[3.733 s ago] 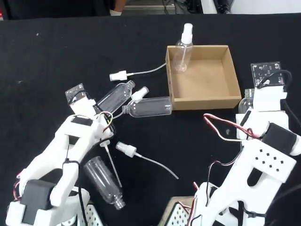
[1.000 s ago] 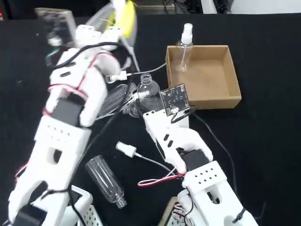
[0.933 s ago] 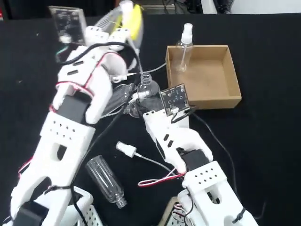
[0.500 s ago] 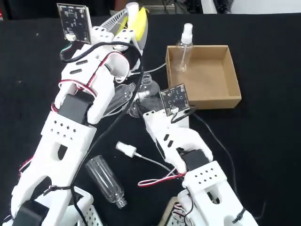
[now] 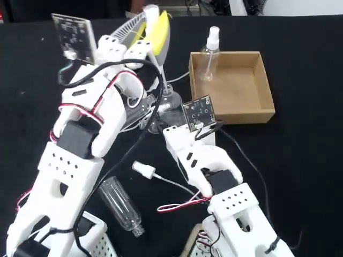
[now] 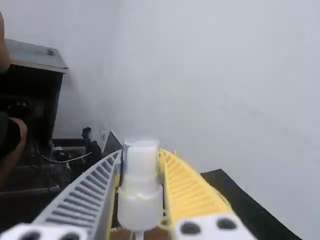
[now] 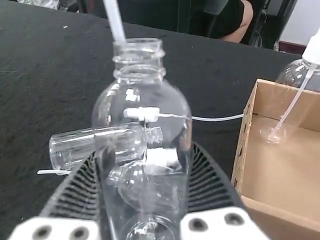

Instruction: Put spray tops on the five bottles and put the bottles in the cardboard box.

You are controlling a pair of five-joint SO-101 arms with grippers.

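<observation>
My left gripper (image 6: 141, 155) is raised high and shut on a white spray top (image 6: 140, 185); in the high view the spray top (image 5: 150, 10) sits between grey and yellow fingers, its thin tube (image 7: 115, 20) hanging down to the mouth of a clear bottle (image 7: 142, 115). My right gripper (image 7: 144, 152) is shut on that bottle (image 5: 170, 100), holding it upright left of the cardboard box (image 5: 236, 115). A capped bottle (image 5: 210, 53) stands in the box's far left corner.
An open bottle (image 5: 120, 206) lies near the left arm's base, and a loose spray top (image 5: 144, 170) with a long tube lies between the arms. Another bottle (image 7: 95, 145) and spray top (image 7: 141, 113) lie behind the held bottle.
The left arm has lifted off the table with the spray top and swung right, bringing the tube over the bottle's mouth. The right arm now holds the bottle upright, still for the last second.
</observation>
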